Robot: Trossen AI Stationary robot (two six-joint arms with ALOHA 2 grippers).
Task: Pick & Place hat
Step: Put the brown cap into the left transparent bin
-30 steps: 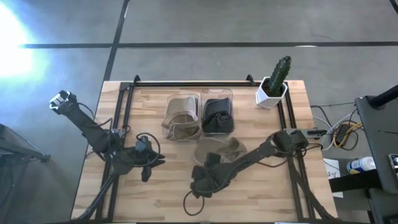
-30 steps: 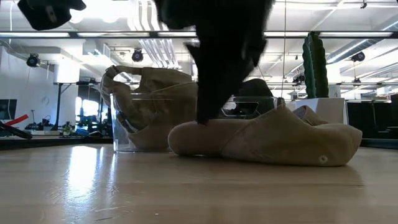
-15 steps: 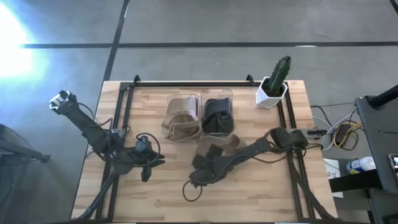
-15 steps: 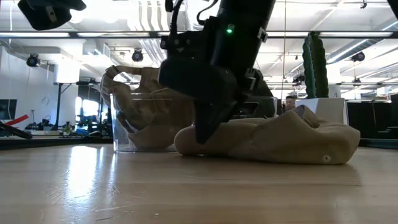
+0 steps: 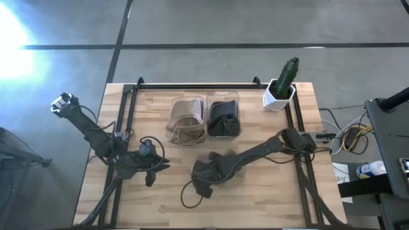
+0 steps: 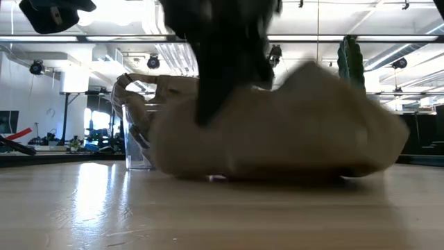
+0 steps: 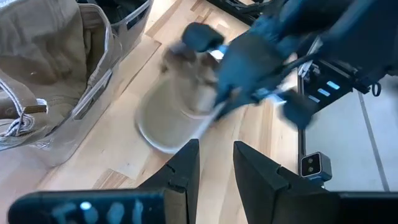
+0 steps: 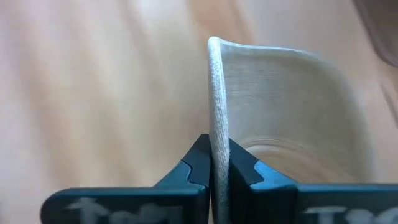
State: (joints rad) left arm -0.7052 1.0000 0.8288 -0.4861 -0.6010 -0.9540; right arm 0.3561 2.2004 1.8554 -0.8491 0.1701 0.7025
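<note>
A tan hat [image 6: 291, 132] lies on the wooden table near its middle, mostly under my right arm in the high view [image 5: 231, 179]. My right gripper [image 8: 217, 168] is shut on the hat's brim. My left gripper [image 7: 217, 168] waits open near the table's left side [image 5: 153, 167], with nothing between its fingers; the left wrist view shows the hat [image 7: 174, 112] ahead of it. Behind stand two clear bins, one holding a tan hat [image 5: 187, 120], the other a dark hat [image 5: 223, 118]. My right gripper pinches the edge of the tan hat's brim [image 8: 217, 118] between its two fingers [image 8: 198, 163], which lie across that edge. The brim stands up out of the fingers as one stiff layer. The low view shows the hat's underside [image 6: 263, 173] on the table.
A potted cactus [image 5: 283, 83] stands at the far right corner. Black rails [image 5: 192, 85] run along the table's far and side edges. A cable loop [image 5: 187, 198] trails near the right gripper. Bare wood lies along the near edge [image 5: 255, 207].
My right gripper has come down on the tan hat and taken hold of its brim, then moved a little toward the table's near left. The hat has slid with it toward the near edge and looms larger and blurred in the low view.
</note>
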